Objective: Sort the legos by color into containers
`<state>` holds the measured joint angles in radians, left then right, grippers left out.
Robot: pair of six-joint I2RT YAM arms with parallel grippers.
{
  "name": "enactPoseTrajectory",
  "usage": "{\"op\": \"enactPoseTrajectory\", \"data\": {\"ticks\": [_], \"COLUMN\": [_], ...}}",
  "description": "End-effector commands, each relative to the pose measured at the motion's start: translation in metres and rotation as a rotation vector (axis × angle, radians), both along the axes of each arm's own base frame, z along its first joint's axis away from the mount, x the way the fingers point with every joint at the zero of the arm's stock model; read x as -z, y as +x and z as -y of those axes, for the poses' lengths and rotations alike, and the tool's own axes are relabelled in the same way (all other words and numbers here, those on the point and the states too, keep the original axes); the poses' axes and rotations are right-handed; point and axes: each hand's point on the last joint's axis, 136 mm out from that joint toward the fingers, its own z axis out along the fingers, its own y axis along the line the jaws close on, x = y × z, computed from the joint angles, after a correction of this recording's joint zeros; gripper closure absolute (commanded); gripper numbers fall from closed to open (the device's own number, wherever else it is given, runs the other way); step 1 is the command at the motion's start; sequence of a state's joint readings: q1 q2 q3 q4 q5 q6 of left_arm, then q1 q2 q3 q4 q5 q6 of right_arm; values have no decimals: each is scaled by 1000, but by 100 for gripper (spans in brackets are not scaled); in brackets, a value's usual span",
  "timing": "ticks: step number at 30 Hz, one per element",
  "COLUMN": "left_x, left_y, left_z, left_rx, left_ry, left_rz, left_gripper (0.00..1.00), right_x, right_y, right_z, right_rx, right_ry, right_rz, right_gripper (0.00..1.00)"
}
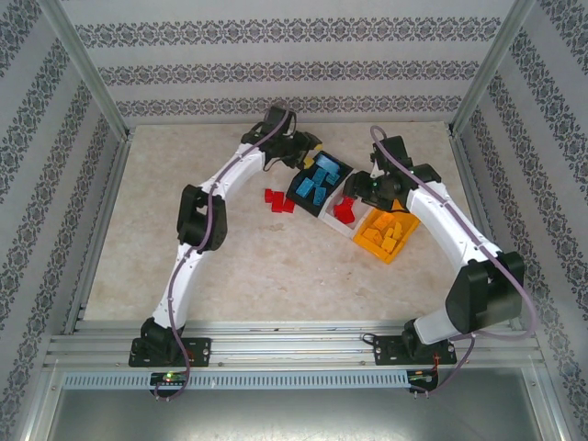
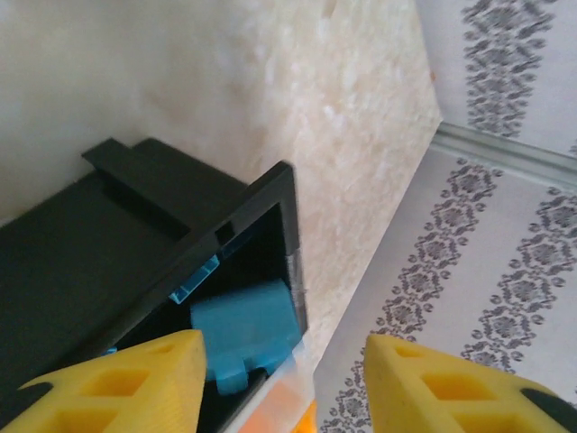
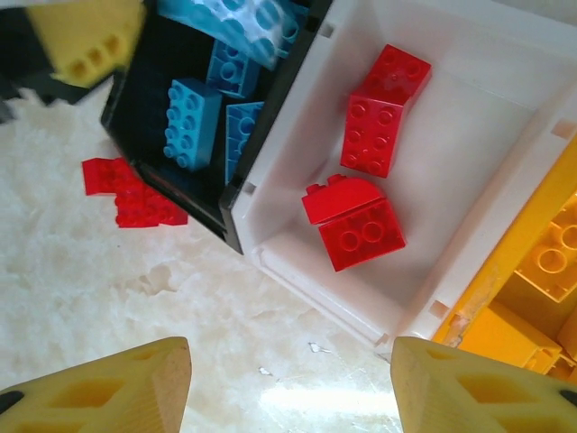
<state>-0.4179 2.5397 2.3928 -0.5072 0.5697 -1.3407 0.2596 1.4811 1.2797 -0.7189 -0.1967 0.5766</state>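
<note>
Red legos (image 3: 126,194) just outside black bin (image 3: 219,213) rim

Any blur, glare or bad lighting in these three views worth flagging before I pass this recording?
Top external: evenly lit and sharp, no harsh shadows. Left wrist: soft throughout, and the blue brick in the black bin looks smeared. Right wrist: the red bricks are crisp, with a bright glare patch on the table near the bottom edge.
</note>
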Motion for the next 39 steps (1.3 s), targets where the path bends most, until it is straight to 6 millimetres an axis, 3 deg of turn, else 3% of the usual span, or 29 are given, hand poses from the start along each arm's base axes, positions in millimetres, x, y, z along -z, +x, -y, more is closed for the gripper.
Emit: {"op": "enactPoseTrajectory", "data": {"ticks": [1, 4, 7, 11, 15, 32, 39], "left_x": [-14, -26, -33, -9, 15, 89, 103], "left_y": [-11, -20, -40, -77, -94, -103, -100], "left_z": [-7, -24, -60, -123, -158, -153, -149], "left_rx": [8, 49, 123, 282, 396, 520, 523], "left_ry": [20, 96, 277, 584, 772, 791, 773], "left_rz": [-37, 1, 39, -18, -53, -125, -127], "left_gripper": [45, 44, 44, 43, 44, 54, 54], "right_x": [0, 2, 2, 8, 10, 19, 22], "right_y": [-3, 2, 8, 9, 8, -12, -18], "right_z": [-13, -25, -38, -51, -59, -51, -57], "right_rx": [-53, -88, -121, -155, -172, -152, -164], "right_ry": [32, 31, 38, 48, 49, 20, 7], "right_rz": [-5, -11, -14, -38, -47, -84, -93], "right_gripper": [39, 39, 39, 39, 39, 41, 42]}}
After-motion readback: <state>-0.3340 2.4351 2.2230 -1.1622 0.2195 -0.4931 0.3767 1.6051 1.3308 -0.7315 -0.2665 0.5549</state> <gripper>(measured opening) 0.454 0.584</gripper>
